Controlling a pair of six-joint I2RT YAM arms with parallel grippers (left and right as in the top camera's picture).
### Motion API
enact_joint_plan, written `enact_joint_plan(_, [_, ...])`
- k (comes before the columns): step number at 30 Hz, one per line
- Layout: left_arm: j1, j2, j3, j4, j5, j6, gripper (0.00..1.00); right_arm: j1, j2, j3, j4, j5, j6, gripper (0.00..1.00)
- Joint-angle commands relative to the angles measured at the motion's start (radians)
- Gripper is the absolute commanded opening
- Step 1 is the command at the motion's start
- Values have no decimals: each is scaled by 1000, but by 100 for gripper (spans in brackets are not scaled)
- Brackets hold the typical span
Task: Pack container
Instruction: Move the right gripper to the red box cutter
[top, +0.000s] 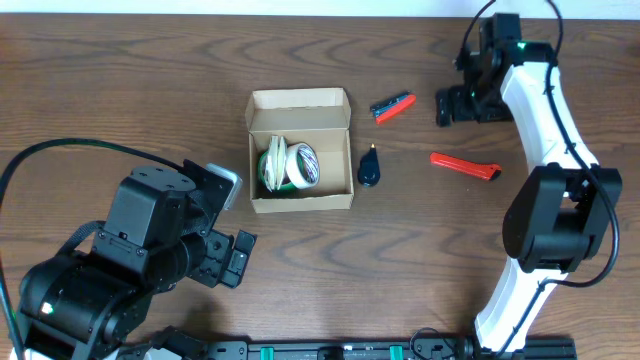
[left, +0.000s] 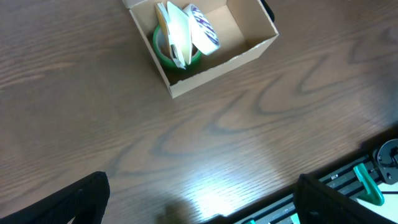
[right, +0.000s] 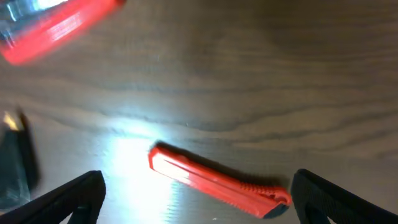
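Note:
The tan cardboard container (top: 299, 101) stands open at the table's middle with its lid flap folded back. Inside lie a green tape roll (top: 270, 168) and a white printed tape roll (top: 304, 164). It also shows at the top of the left wrist view (left: 219, 64), with the rolls (left: 186, 31) in its left half. My left gripper (top: 236, 257) is open and empty near the front edge, below and left of the box. My right gripper (top: 456, 104) is open and empty at the back right. In the right wrist view (right: 199, 202) a red utility knife (right: 217, 180) lies on the table between its fingers.
The red utility knife (top: 465, 165) lies right of the box. A red and blue tool (top: 393, 106) lies behind it, also in the right wrist view (right: 59, 25). A small black object (top: 369, 168) sits beside the box's right wall. A rail (left: 367, 177) runs along the table's front edge.

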Motion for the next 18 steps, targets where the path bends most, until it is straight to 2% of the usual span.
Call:
enact_joint_plan(1, [2, -1, 10, -4, -7, -7, 95, -2, -17, -62, 3, -3, -247, 98])
enact_joint_plan(6, [2, -1, 10, -4, -7, -7, 95, -5, -17, -161, 37, -3, -371, 97])
enact_joint_plan(18, [2, -1, 10, -4, -7, -7, 95, -5, -17, -304, 134, -3, -460, 95])
